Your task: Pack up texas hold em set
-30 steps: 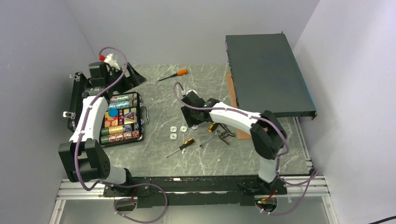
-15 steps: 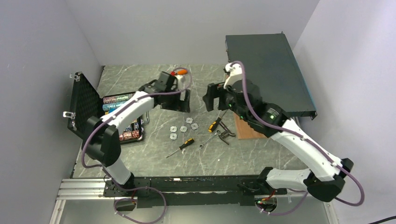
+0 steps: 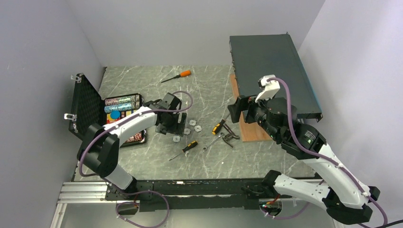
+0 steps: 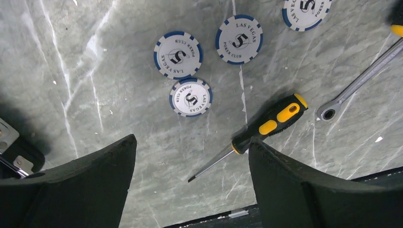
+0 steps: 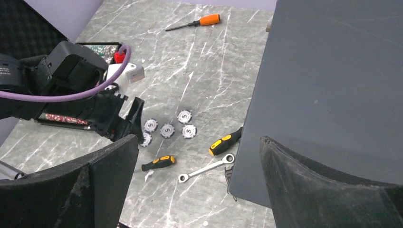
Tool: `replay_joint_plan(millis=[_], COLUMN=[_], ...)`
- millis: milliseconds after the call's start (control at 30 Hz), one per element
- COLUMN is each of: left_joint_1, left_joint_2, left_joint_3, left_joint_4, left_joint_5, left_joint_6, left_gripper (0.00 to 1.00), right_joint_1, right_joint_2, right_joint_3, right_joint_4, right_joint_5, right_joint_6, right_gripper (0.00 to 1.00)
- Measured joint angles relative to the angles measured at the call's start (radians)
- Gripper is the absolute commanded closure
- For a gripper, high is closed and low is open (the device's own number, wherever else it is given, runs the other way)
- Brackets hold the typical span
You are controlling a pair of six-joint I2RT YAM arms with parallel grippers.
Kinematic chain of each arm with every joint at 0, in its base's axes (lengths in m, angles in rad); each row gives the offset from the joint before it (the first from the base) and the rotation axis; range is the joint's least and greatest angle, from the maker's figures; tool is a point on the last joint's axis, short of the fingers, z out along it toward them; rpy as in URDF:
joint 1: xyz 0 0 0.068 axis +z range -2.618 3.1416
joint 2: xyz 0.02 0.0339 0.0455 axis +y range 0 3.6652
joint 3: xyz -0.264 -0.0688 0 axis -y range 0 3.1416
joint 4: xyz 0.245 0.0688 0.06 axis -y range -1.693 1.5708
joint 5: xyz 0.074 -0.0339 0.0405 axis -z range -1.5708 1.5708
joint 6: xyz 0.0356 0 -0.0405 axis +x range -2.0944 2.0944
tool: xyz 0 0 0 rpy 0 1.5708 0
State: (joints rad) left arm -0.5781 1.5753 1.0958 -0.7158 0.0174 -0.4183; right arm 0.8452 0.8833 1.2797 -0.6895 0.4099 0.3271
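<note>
Poker chips (image 4: pixel 191 97), white discs with blue edge marks and a printed 5, lie loose on the grey marbled worktop (image 4: pixel 95 71) straight ahead of the left claw (image 4: pixel 190 142). Its two black fingers (image 4: pixel 81 185) are spread wide with nothing between them. In its wrist view the nearest chip sits at 12 o'clock from the gap. Two more lie beyond it, and a fourth is cut by the frame edge toward 1 o'clock. A black-and-yellow-handled screwdriver (image 4: pixel 271 121) lies at 4 o'clock from that nearest chip, close but apart. A silver ring spanner (image 4: pixel 361 78) lies further out on the same side.

Seen from above, this claw hangs over the 9 o'clock end of the chip cluster. Further out at 9 o'clock, near but apart, the small black hard case (image 3: pixel 85 102) stands open with its egg-crate foam lid upright. Its tray holds rows of multicoloured chips (image 3: pixel 122 101) with a blue disc (image 3: pixel 115 114) lying on top.

The right claw (image 5: pixel 197 140) is held high at 3 o'clock from the cluster, well apart from it, fingers released and empty. Its camera looks down on five loose chips. The large dark flat box (image 5: pixel 332 95) fills its 3 o'clock side, and an orange-handled screwdriver (image 5: pixel 199 22) lies far off at 12 o'clock.
</note>
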Motion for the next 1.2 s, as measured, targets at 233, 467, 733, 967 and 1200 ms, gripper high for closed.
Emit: replay_joint_plan(millis=[233, 467, 733, 967, 1200], left_joint_1=[0.000, -0.003, -0.028, -0.039, -0.060], left_joint_2=[-0.018, 0.038, 0.130, 0.146, 0.159], left_joint_3=[-0.056, -0.067, -0.064, -0.047, -0.034], left_joint_4=[0.046, 0.081, 0.084, 0.082, 0.079], left_joint_5=[-0.006, -0.038, -0.082, -0.121, -0.146], left_joint_6=[-0.092, -0.155, -0.189, -0.202, -0.204], left_gripper=[0.24, 0.29, 0.39, 0.47, 0.53], right_joint_1=[0.000, 0.000, -0.001, -0.002, -0.002], right_joint_2=[-0.054, -0.133, -0.164, -0.164, -0.164], right_joint_3=[-0.050, -0.095, -0.101, -0.104, -0.110], right_joint_4=[-0.004, -0.018, -0.020, -0.020, -0.020], right_joint_5=[-0.002, -0.007, -0.007, -0.006, -0.007], right_joint_6=[0.013, 0.024, 0.024, 0.023, 0.023], right_gripper=[0.00, 0.00, 0.00, 0.00, 0.00])
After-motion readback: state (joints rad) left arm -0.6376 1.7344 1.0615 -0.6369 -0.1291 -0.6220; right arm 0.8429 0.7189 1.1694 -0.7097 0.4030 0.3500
